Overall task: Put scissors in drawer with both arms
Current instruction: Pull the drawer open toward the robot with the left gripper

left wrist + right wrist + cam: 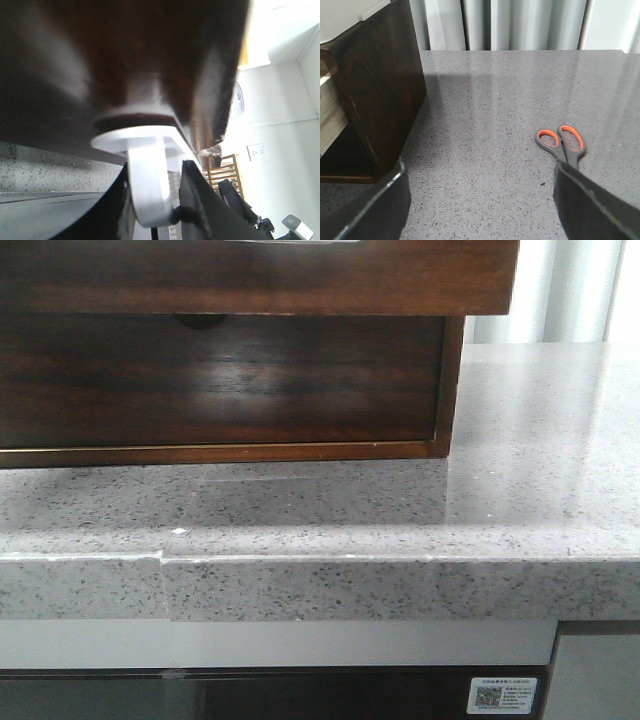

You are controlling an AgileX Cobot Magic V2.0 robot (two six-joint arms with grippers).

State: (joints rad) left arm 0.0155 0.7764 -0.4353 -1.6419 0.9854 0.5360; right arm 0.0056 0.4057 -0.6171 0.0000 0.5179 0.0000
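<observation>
Right now the scissors [562, 144] lie flat on the grey speckled worktop [485, 150], well apart from the dark wooden cabinet [382, 90] and off to its open side. Their orange-lined finger loops point toward the curtain [520, 25] behind the worktop, and the blade end runs under one dark finger of the right pincer [480, 205]. That pincer is spread wide, with nothing between its fingers [592, 205], and it hangs above the worktop between the cabinet and the scissors.

Up against the cabinet, the left pincer [165, 200] is seen very close and blurred. A white finger [147, 190] rises to a white rounded pad [135, 140] pressed on the glossy dark brown wood of the drawer [135, 55], while a black finger [200, 200] stands just beside it. Whether this pincer is clamped on anything cannot be told.

From the front, the drawer [260, 275] juts forward at the top of the cabinet, overhanging the lower drawer front [215, 380] with its half-round notch. The cabinet stands on the worktop [540, 470].
</observation>
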